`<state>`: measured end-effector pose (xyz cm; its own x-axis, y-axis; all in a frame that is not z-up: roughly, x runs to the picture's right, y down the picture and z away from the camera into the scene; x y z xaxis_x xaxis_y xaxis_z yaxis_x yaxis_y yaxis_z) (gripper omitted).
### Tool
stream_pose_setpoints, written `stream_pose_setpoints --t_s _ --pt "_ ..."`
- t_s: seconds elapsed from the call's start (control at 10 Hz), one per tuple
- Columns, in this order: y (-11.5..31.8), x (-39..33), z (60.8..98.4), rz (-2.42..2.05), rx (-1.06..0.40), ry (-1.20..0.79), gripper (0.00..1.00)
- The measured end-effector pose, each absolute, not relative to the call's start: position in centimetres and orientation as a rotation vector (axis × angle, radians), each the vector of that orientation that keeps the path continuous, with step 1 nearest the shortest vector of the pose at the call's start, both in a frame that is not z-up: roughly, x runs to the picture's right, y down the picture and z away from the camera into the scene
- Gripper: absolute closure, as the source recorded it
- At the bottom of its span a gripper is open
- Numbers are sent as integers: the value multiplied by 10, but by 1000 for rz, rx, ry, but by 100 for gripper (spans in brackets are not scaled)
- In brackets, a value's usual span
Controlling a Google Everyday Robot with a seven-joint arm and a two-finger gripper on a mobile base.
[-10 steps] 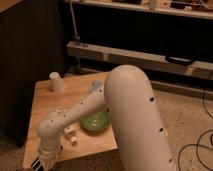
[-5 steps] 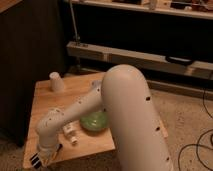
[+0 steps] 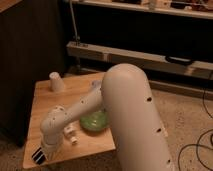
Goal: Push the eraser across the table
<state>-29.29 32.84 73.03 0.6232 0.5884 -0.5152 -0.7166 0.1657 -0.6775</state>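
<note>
A small, low table with a light wooden plank top (image 3: pixel 45 107) is seen at the left, in front of a dark wall. The robot's large white arm (image 3: pixel 131 115) is stretched across it from the right, and the gripper (image 3: pixel 46 149) is found at the table's near left corner, pointed downwards, with its fingers drawn together and nothing seen clasped between them. The flat black eraser with white lengthwise stripes (image 3: pixel 37 155) is seen at that same corner, just beside the gripper's tip (whether the two touch cannot be told). A white labelled tube with a cap (image 3: pixel 70 134) is seen lying near the arm's wrist, and a shallow green bowl (image 3: pixel 94 121) is partly covered by the forearm. An upturned white cup (image 3: pixel 56 81) is placed at the far left corner, well apart from the eraser. A long metal shelf rail (image 3: pixel 145 56) is seen behind.
</note>
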Motion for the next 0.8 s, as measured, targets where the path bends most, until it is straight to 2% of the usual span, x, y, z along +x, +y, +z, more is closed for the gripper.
stream_pose_setpoints --t_s 0.8 --pt "310 -319 748 923 -1035 62 100"
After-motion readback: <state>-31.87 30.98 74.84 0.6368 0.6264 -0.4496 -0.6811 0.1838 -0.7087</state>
